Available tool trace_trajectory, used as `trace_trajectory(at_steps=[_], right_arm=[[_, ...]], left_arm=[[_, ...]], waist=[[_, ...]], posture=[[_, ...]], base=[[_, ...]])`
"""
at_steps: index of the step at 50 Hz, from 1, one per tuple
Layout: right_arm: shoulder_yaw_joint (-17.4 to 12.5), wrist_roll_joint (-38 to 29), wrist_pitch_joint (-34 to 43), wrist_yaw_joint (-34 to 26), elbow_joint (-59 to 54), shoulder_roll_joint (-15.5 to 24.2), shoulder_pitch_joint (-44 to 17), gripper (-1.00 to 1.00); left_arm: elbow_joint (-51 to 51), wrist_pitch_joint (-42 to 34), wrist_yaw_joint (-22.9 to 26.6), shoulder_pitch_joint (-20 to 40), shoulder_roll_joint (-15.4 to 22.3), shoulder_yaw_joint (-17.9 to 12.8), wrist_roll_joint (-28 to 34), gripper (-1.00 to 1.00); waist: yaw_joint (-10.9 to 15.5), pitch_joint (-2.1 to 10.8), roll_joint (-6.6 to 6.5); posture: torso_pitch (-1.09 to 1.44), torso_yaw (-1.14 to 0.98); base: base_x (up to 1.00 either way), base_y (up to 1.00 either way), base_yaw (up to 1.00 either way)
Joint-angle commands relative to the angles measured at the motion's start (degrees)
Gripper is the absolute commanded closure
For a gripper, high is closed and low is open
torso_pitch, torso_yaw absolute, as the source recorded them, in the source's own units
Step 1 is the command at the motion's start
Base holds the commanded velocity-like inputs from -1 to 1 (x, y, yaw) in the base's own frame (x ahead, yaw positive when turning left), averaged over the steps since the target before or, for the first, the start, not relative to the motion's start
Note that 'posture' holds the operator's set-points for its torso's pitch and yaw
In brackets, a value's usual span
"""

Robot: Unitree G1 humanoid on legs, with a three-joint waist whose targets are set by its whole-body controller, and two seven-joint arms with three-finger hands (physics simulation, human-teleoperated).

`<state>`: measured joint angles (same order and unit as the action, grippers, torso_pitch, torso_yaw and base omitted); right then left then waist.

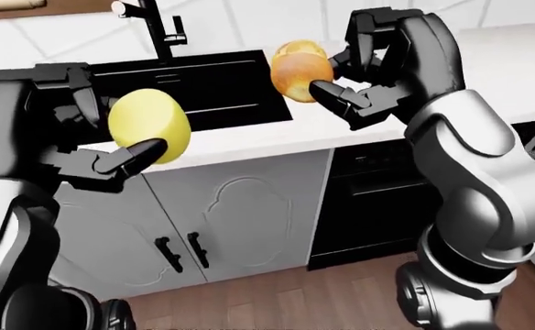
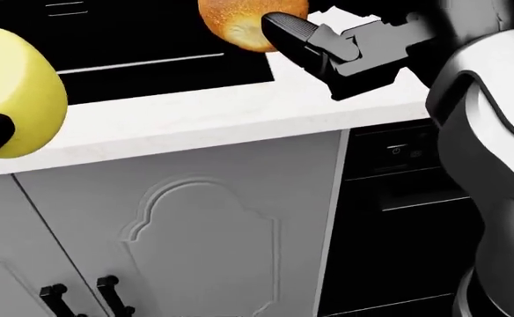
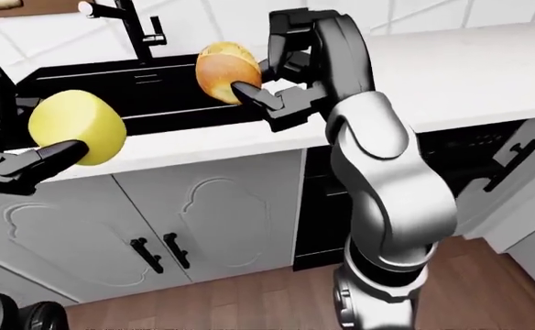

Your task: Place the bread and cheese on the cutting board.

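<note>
Two food items are held in the air, one in each hand, above the counter edge. The cheese [image 1: 149, 126], a pale yellow rounded block, is gripped by the left hand [image 1: 84, 130]; its long axis is tilted slightly from upright in the left-eye view, the top leaning toward the view's left. One dark finger [image 1: 137, 154] is pressed against its lower face, and the rest of the hand is seen just left of and behind it. In the head view the cheese is cut off by the left edge, and only a fingertip of that hand is visible.

The bread [image 1: 299, 70], a golden-brown roll, is clamped by the right hand [image 1: 364, 69]. Its long axis is close to upright, and a lighter crust is shown at the bottom. A fingertip [image 3: 247, 90] is laid across its lower right side, while the palm and remaining fingers are on the view's right of it. The far side of the roll is hidden by the hand, so full finger contact cannot be confirmed there. In the head view the top of the bread is cut off.

Both items are seen over a black sink [image 1: 214, 86] set in a white countertop [image 3: 469, 69], with a black faucet [image 1: 162, 27] above it. White cabinet doors [image 3: 217, 220] with black handles [image 3: 160, 253] are noted below, beside a black appliance [image 2: 406, 191], over a wooden floor [image 1: 323, 295].
</note>
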<state>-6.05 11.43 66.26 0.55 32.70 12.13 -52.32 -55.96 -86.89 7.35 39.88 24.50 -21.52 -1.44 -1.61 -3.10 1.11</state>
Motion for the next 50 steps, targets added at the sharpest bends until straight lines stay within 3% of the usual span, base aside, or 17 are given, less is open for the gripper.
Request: trace_trajectory(at_steps=[1,3,7,9,11,12,13,25,26,28,33,35,37,38,39,45,50], right_arm=[[-0.1,-0.1,-1.4,0.1,0.8,0.2,-2.3,1.0],[-0.1,-0.1,-1.1,0.2,1.0,0.3,-2.5,1.0],[0.0,-0.2,-1.1,0.2,0.9,0.2,-2.6,1.0],[0.1,-0.2,-1.3,0.1,0.8,0.2,-2.4,1.0],[0.2,-0.4,-1.7,0.0,0.6,0.2,-2.2,1.0],[0.2,-0.4,-1.6,-0.1,0.7,0.2,-2.2,1.0],[0.2,-0.4,-1.5,-0.1,0.8,0.2,-2.3,1.0],[0.3,-0.9,-1.4,-0.4,0.8,0.1,-2.3,1.0],[0.2,-0.9,-1.3,-0.4,0.9,0.0,-2.4,1.0],[0.3,-0.9,-1.3,-0.4,0.9,0.0,-2.3,1.0],[0.1,-1.0,-1.1,-0.5,1.1,0.1,-2.3,1.0],[0.1,-1.0,-1.3,-0.4,1.0,0.1,-2.4,1.0],[0.1,-1.0,-1.5,-0.5,0.9,0.1,-2.2,1.0],[0.2,-1.1,-1.5,-0.5,0.8,0.1,-2.3,1.0],[0.2,-1.2,-1.5,-0.5,0.8,0.2,-2.2,1.0],[0.3,-1.2,-1.2,-0.4,1.0,0.0,-2.6,1.0],[0.1,-1.2,-1.3,-0.5,0.9,0.1,-2.6,1.0]], left_arm=[[-0.6,2.1,-0.4,1.2,0.8,-0.8,0.5,1.0],[-1.0,1.9,-0.4,0.9,0.7,-0.8,0.5,1.0],[-1.0,2.1,-0.3,0.7,0.7,-1.0,0.5,1.0],[-0.9,2.2,-0.3,0.6,0.6,-1.0,0.5,1.0],[-1.0,2.4,-0.3,0.4,0.6,-0.8,0.5,1.0],[-0.9,2.6,-0.4,0.2,0.5,-0.9,0.5,1.0],[-0.9,2.7,-0.4,0.1,0.6,-0.8,0.6,1.0],[-0.5,2.5,-0.3,0.7,0.9,-0.9,0.4,1.0],[-0.5,2.4,-0.4,0.8,1.0,-0.8,0.5,1.0],[-0.4,2.1,-0.4,1.3,1.2,-0.8,0.4,1.0],[-0.7,2.3,-0.3,1.0,1.1,-1.0,0.5,1.0],[-0.9,2.5,-0.3,0.6,0.9,-0.9,0.5,1.0],[-0.9,2.3,-0.3,0.8,1.0,-0.9,0.5,1.0],[-0.9,2.1,-0.3,0.9,0.9,-0.9,0.5,1.0],[-1.0,2.1,-0.3,0.8,0.9,-0.9,0.5,1.0],[-0.8,2.5,-0.2,0.5,1.0,-1.1,0.5,1.0],[-0.7,2.8,-0.3,0.4,0.8,-0.9,0.5,1.0]], waist=[[0.8,1.96,1.24],[1.0,2.58,1.05],[1.1,1.37,-1.15],[0.8,1.51,-3.7],[0.3,3.84,-8.35],[1.0,2.08,-5.94],[0.9,1.37,-6.41],[0.8,1.55,1.56],[0.3,1.68,-0.02],[0.9,2.39,1.36],[1.1,1.51,-0.94],[0.8,1.38,-3.19],[0.7,2.57,-8.18],[0.8,2.13,-5.73],[0.7,1.7,-6.12],[0.7,1.23,-2.81],[0.9,1.72,1.53]], posture=[[0.0,0.0],[0.0,0.0],[0.0,0.0],[0.0,0.0],[0.0,0.0],[0.0,0.0],[0.0,0.0],[0.0,0.0],[0.0,0.0],[0.0,0.0],[0.0,0.0],[0.0,0.0],[0.0,0.0],[0.0,0.0],[0.0,0.0],[0.0,0.0],[0.0,0.0]], base=[[0.0,0.37,0.0],[0.0,0.36,0.0],[0.0,0.36,0.0],[0.0,0.36,0.0],[0.0,0.36,0.0],[0.0,0.35,0.0],[0.0,0.35,0.0],[0.0,0.37,0.0],[0.0,0.38,0.0],[0.0,0.37,0.0],[0.0,0.36,0.0],[0.0,0.36,0.0],[0.0,0.38,0.0],[0.0,0.39,0.0],[0.0,0.38,0.0],[0.0,0.4,0.0],[0.0,0.49,0.0]])
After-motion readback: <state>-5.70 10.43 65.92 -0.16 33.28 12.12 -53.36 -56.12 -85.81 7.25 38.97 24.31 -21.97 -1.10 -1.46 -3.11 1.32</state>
